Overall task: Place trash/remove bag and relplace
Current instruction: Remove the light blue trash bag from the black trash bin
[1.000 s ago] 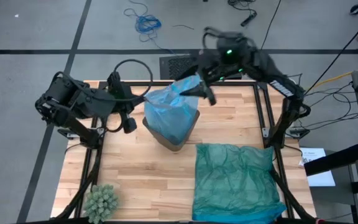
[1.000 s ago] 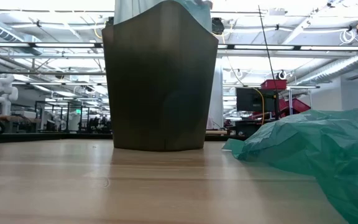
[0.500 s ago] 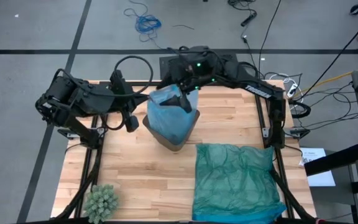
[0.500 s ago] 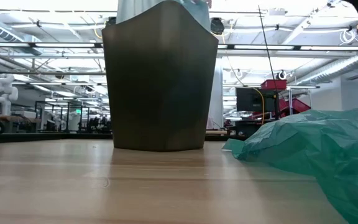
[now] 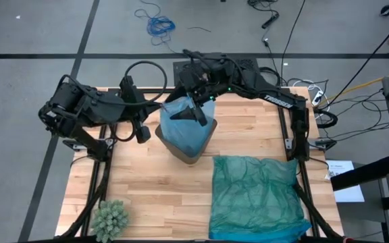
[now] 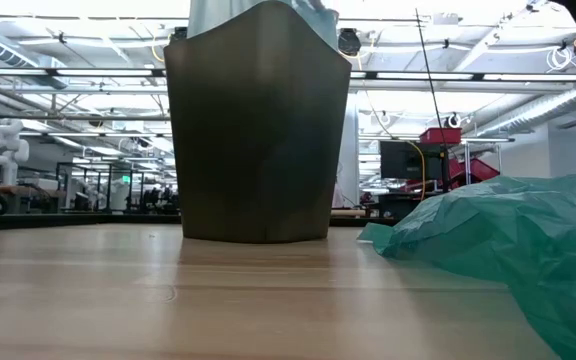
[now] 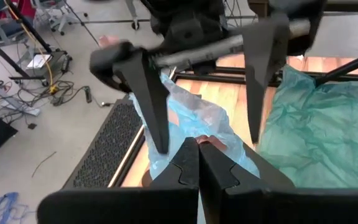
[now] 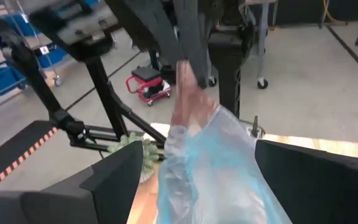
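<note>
- Two bags on the table: the teal bag (image 5: pixel 255 196) lies flat at lower right of the high view.
- Centre frame, the blue bag (image 5: pixel 186 125) lines the bin (image 6: pixel 258 130), thin, soft and crinkly.
- Left gripper (image 7: pixel 197 163), fingers pressed together, pinches its rim.
- Right gripper (image 5: pixel 193 113) hovers spread wide over the far rim; bunched plastic there looks the best hold.

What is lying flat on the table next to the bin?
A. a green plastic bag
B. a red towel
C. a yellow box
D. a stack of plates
A: a green plastic bag is spread out on the table, right beside the bin with the blue bag in it.
</note>
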Robot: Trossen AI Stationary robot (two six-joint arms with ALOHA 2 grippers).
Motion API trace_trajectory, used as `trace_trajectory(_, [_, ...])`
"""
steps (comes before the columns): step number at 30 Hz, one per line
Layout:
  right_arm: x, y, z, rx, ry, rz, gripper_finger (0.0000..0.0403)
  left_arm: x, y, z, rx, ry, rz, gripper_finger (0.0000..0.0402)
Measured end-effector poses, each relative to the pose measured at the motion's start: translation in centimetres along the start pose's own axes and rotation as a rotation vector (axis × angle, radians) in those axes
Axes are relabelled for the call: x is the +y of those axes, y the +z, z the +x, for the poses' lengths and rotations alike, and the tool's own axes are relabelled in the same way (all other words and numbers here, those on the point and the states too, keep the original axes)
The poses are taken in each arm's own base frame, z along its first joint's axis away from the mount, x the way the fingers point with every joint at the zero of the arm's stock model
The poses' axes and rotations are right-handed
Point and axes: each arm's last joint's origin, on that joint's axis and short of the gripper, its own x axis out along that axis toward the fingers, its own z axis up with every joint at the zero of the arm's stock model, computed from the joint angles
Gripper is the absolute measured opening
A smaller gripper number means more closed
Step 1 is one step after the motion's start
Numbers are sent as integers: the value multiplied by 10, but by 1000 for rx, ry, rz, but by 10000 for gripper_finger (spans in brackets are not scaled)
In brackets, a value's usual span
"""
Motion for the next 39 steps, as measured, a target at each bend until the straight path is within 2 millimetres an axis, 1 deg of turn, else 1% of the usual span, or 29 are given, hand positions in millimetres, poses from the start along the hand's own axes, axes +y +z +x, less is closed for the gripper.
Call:
trace_trajectory(5, [-9, -9, 14, 19, -19, 11, 305, 0, 1, 0, -11, -2, -5, 0])
trace_trajectory(8, [-17, -18, 24, 49, -47, 11, 305, -1, 6, 0, -51, -9, 9, 0])
trace_trajectory(11, [-22, -24, 30, 67, -55, -6, 305, -2, 11, -1, -94, -17, 16, 0])
trace_trajectory(15, [-25, -24, 29, 68, -62, -8, 302, 1, 12, -5, -123, -21, 13, 0])
trace_trajectory(17, [-25, -24, 29, 68, -67, -17, 290, 4, 14, -8, -146, -23, -2, 0])
trace_trajectory(19, [-26, -24, 29, 71, -86, -26, 263, 6, 15, -12, -167, -23, 2, 0])
trace_trajectory(21, [-26, -25, 29, 74, -110, -36, 222, 7, 19, -14, -208, -24, -2, 0])
trace_trajectory(23, [-27, -25, 29, 79, -115, -35, 169, 9, 22, -18, -248, -22, 5, 0])
trace_trajectory(27, [-31, -26, 27, 83, -124, -33, 46, 15, 26, -26, -308, -12, 2, 0])
trace_trajectory(28, [-31, -26, 26, 83, -124, -34, 24, 17, 26, -29, -319, -11, -4, 0])
trace_trajectory(29, [-32, -25, 26, 82, -127, -35, 13, 18, 27, -30, -327, -11, -11, 0])
trace_trajectory(33, [-34, -27, 24, 96, -130, -16, 14, 22, 28, -36, -355, -7, -25, 0])
trace_trajectory(39, [-33, -30, 22, 135, -123, -20, 2, 27, 31, -43, -409, 12, 1, 0])
